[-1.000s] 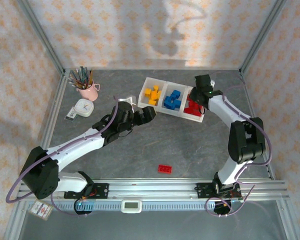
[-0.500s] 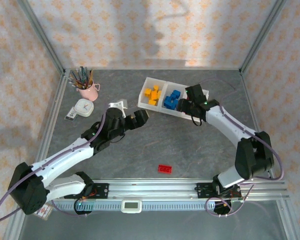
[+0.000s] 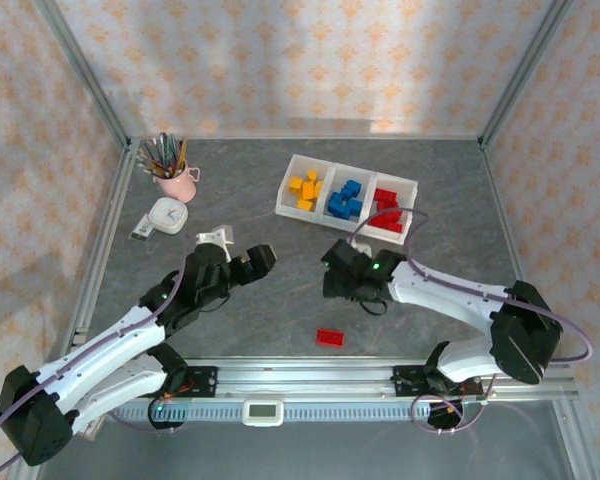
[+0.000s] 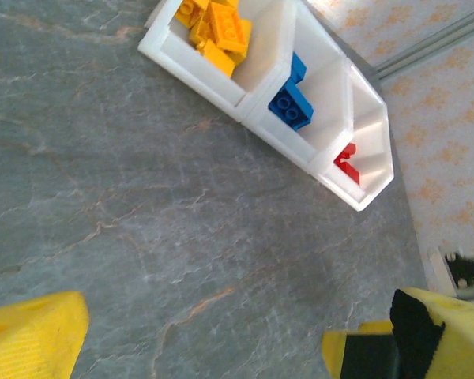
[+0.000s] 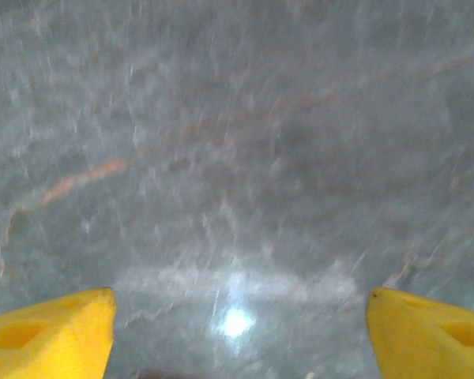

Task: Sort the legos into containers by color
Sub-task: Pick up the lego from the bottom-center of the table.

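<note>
**Right arm back from tray, one red brick left**

The right gripper (image 5: 237, 332) has swung from the red end of the containers (image 3: 315, 219) to mid-table. Its jaws are spread wide and empty. The left gripper (image 4: 213, 339) has pulled nearer too, released, holding nothing. The sorted legos (image 3: 346, 196) sit by colour. A loose red lego (image 3: 330, 337) lies near the front rail, just near of the right gripper. Probably the last pick.

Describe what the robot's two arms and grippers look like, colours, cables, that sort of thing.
Both the left arm and right arm have white tubular links with chunky black joints, and a thin purplish cable loops along each. The left gripper and right gripper have yellow fingertips; the left's show black parts too.
</note>
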Robot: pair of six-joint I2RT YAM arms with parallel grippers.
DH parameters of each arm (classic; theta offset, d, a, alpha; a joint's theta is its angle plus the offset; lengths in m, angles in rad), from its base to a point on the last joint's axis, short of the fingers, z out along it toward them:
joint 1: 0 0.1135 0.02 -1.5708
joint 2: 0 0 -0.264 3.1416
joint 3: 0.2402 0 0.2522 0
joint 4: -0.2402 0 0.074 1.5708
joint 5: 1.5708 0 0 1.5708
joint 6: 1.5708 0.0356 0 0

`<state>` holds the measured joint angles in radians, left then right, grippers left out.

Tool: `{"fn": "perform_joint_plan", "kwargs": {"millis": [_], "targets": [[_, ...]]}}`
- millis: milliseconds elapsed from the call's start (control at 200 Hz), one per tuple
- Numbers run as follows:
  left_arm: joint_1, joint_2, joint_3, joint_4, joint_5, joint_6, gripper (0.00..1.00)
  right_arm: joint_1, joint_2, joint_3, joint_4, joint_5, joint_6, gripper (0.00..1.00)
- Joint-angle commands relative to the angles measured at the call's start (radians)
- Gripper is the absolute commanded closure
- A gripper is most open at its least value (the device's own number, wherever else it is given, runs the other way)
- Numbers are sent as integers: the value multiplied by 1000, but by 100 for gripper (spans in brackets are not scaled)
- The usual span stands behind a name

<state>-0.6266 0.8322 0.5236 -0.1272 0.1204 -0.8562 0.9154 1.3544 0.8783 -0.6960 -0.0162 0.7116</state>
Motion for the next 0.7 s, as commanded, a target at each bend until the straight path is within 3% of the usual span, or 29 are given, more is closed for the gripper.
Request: {"fn": "perform_joint_plan", "kwargs": {"millis": [0,340,516,696], "targets": [[1,-42,-31,-53,-28,-29,1,92,-27,-25,-51,47,172,15],[1,-86,-56,-108,-54,-40,1,302,71,-51,41,3,356,3],[5,-102,-70,-101,-58,-44,1,327,147,-36,39,-4,377,3],[7,-102,-78,-91,-56,-43,1,329,184,-43,62,-1,368,8]]}}
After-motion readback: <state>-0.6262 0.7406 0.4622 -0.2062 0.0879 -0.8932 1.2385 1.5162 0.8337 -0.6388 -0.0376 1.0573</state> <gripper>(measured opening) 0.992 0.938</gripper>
